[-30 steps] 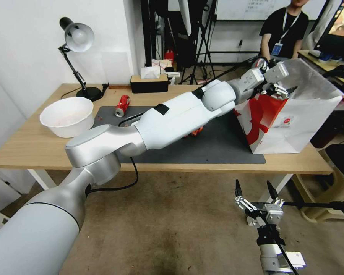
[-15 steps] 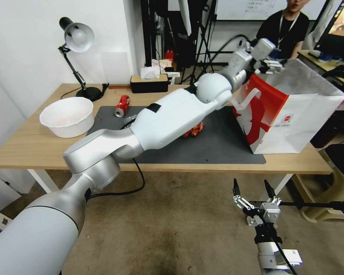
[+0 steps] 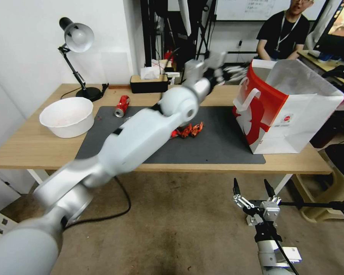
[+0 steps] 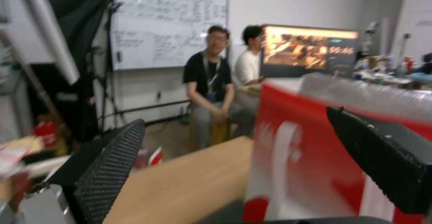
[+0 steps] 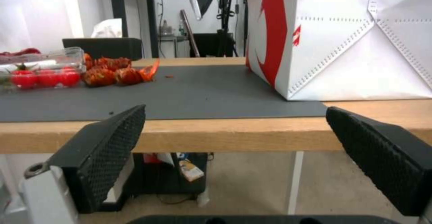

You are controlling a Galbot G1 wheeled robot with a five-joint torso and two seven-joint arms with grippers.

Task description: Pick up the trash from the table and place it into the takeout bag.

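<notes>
Upper centre of the head view, the left gripper point(image 3: 218, 65) hangs wide open and empty left of the bag point(image 3: 294, 126), the can point(image 3: 122, 105) lies upper left on the mat point(image 3: 218, 145), and the right gripper point(image 3: 253, 190) waits wide open, lower right

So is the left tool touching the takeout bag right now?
Apart. In the head view the left tool is up over the table, with its fingertips close to the bag's rim. Its fingers are open and empty.
</notes>
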